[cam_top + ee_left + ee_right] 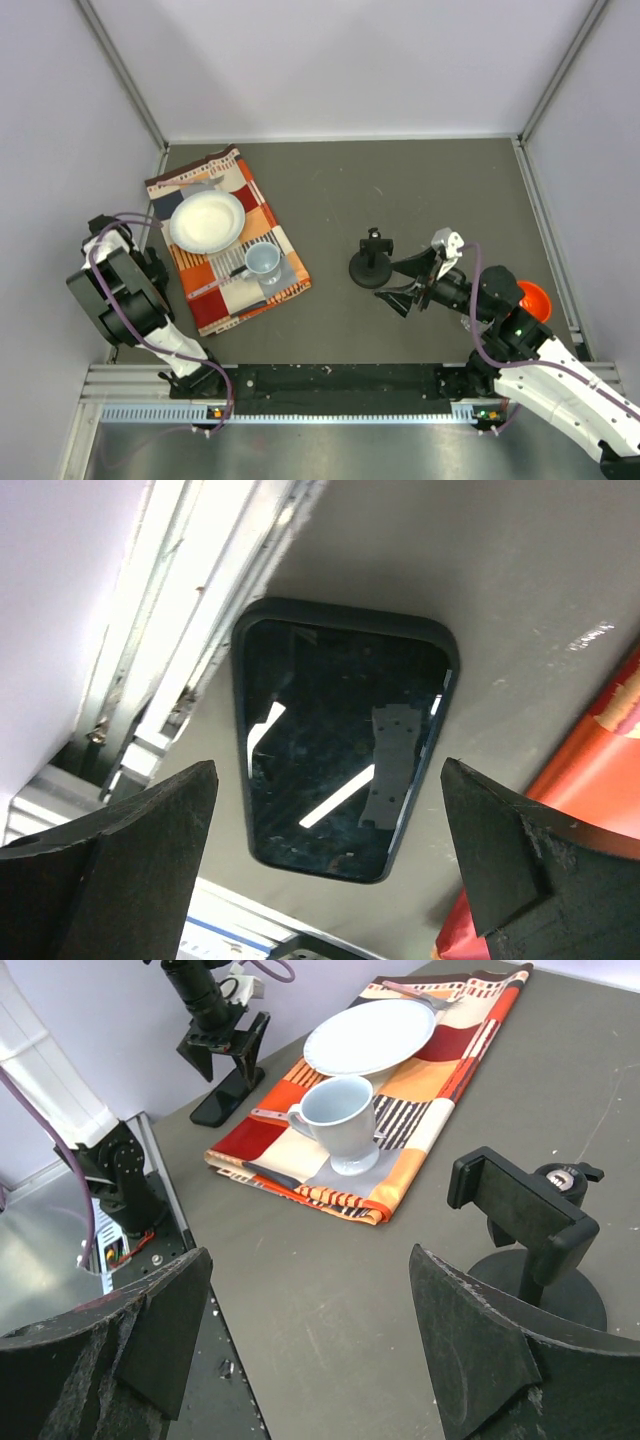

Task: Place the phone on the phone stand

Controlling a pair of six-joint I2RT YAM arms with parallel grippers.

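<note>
The phone (340,735) is a black slab lying flat on the grey table by the left rail. My left gripper (330,865) hangs open just above it, one finger on each side, touching nothing. In the right wrist view the phone (222,1098) lies under the left gripper (225,1045). In the top view the left arm hides it. The phone stand (372,262) stands upright mid-table, its clamp empty. My right gripper (405,285) is open and empty just right of the stand (535,1230).
An orange-checked cloth (230,240) lies between the arms and carries a white plate (207,221), a pale blue cup (263,262) and cutlery. An orange-red object (533,298) sits at the right edge. Metal rails border the table.
</note>
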